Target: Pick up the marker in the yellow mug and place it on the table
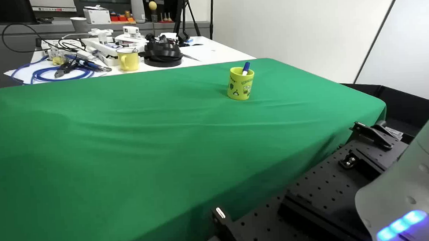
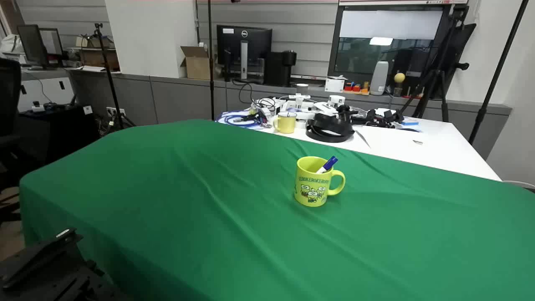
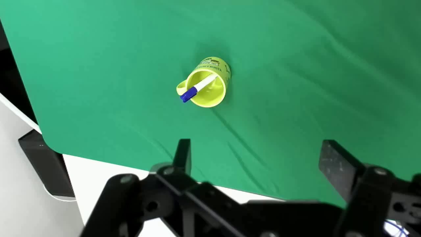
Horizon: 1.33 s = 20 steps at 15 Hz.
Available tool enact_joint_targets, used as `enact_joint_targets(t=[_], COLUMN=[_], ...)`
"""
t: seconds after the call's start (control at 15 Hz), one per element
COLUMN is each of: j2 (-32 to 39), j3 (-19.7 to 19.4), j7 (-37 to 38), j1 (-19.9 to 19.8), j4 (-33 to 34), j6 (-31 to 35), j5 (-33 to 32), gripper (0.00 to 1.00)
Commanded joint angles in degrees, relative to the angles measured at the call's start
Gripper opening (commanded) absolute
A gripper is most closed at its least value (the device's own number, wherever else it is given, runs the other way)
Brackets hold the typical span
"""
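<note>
In both exterior views, a flat white tabletop [image 1: 229,54] bears a plain yellow handled cup [image 1: 128,61], with a thick black ring-shaped bundle [image 1: 163,53] just beside it. Thin coiled blue cable [image 1: 40,73] lies near the cup, and white plastic devices [image 1: 132,31] crowd the tabletop beyond. Farther back runs a grey panelled ledge [image 2: 179,100]; on it, in an exterior view, stand an open brown cardboard box [image 2: 197,62], a black flat-screen monitor [image 2: 230,48] showing its back, a small white carton [image 2: 334,85] and a tall pale-grey rounded cylinder [image 2: 379,78]. Near the cylinder sits a pale yellow ball [image 2: 399,77].
</note>
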Motion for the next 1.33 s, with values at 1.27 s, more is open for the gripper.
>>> enact_joint_targets(t=[1.27], j2=[12.91], j3=[-4.61], j7=[8.93], j1=[-8.57], j4=[0.44], j6=[9.26], j5=[-5.68], gripper=[1.0])
